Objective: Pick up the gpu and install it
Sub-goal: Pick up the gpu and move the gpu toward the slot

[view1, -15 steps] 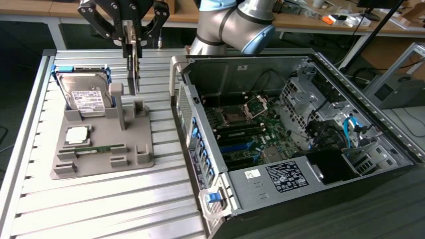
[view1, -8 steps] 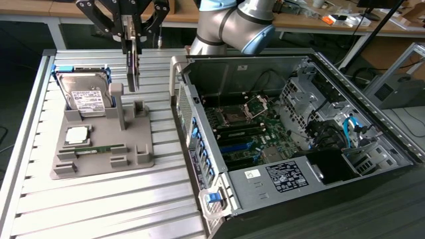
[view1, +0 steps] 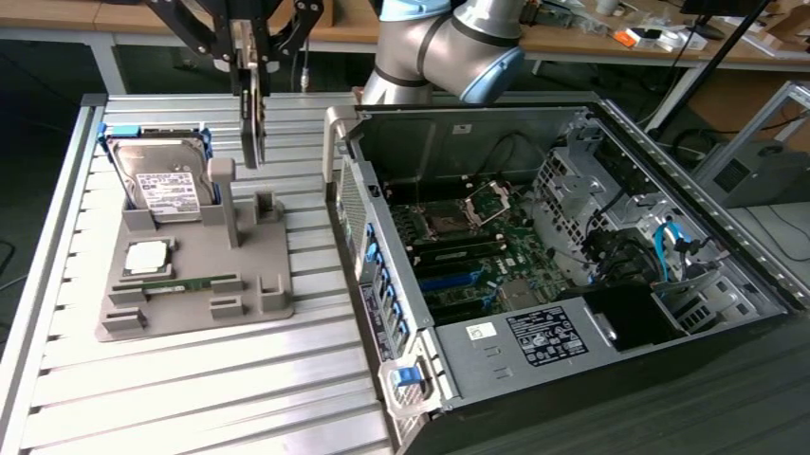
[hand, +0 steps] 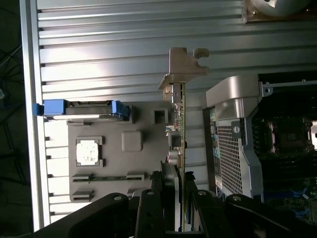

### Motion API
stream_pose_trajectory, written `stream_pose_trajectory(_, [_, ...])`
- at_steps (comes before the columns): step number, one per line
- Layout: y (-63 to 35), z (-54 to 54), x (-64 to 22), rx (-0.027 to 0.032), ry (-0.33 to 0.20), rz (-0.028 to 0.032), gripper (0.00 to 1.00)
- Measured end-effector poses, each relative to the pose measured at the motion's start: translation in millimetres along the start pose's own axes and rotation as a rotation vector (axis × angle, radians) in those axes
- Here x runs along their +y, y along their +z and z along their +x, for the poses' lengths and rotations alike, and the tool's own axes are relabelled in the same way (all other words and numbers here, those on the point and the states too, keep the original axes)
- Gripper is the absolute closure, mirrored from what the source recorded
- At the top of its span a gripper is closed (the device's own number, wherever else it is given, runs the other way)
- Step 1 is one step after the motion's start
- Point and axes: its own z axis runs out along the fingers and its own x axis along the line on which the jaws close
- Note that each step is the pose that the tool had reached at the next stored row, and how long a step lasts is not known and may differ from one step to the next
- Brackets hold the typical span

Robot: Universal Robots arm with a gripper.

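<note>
One thin dark circuit card with a pale bracket, the gpu [view1: 253, 123], hangs clamped in our hand [view1: 253, 66] above the grey parts holder [view1: 190, 284]. Pick-up looks done, and we judge installing needs square alignment inside the open computer case [view1: 532, 237].

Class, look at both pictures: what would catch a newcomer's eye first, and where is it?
The large open metal computer case, its green motherboard exposed, lies on the exterior view's right. At that view's left, the tool holds the gpu, a thin dark circuit card, upright above a grey plastic holder tray carrying a silver hard drive.
</note>
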Motion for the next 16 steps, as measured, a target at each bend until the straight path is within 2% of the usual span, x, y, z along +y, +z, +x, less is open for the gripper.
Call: stream_pose_trajectory(16, [-13.7, -0.2, 1.4, 0.0005, 0.000, -0.0074, 0.72])
